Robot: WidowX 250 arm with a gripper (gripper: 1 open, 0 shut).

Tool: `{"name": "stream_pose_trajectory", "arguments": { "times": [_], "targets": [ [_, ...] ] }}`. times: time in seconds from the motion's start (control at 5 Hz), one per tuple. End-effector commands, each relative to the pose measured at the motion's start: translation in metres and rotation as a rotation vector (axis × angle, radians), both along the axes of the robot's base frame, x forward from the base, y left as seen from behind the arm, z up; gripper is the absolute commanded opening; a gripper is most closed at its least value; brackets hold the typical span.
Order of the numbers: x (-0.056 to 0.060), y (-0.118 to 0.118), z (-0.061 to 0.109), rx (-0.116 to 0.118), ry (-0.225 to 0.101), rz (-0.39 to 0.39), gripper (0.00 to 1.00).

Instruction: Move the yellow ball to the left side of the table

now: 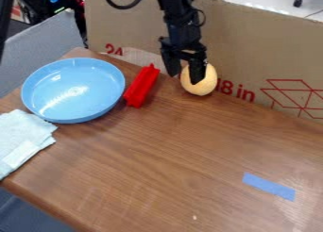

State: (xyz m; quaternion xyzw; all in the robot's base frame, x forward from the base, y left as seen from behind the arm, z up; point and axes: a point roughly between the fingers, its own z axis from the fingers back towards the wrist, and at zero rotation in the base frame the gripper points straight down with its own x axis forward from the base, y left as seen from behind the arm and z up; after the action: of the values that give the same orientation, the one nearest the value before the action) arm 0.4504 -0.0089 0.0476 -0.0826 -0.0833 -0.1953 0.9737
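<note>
**Fingers spread above the ball at the far edge**

The ball [197, 81] rests on the surface [177, 170] at its far edge, right against the cardboard box [271, 47] that stands along that edge. It sits roughly midway along the far edge, not toward the left side.

The gripper [184, 64] points steeply down over the ball's upper left part. The fingers [168, 67] are spread wide and released; they grasp nothing. The dark fingers overlap the top of the ball in the view; whether they touch it cannot be told.

A red block [142, 85] lies just left of the ball, apart from it, with its long side running from the far edge toward the near edge. A blue bowl [74, 91] sits left of the block, near the far-left corner. A pale cloth [19, 139] lies at the left edge, partly over it. A strip of blue tape [267, 187] is stuck near the near-right corner, well apart from the ball.
</note>
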Motion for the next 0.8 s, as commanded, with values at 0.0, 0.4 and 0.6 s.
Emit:
{"name": "stream_pose_trajectory", "arguments": {
  "times": [0.0,0.4,0.6],
  "targets": [
    [0.007,0.0,0.035,0.007,-0.09,0.01,1.0],
    [0.015,-0.002,0.03,-0.011,-0.084,0.009,0.0],
    [0.012,-0.013,0.038,-0.013,-0.074,0.01,0.0]
  ]
}}
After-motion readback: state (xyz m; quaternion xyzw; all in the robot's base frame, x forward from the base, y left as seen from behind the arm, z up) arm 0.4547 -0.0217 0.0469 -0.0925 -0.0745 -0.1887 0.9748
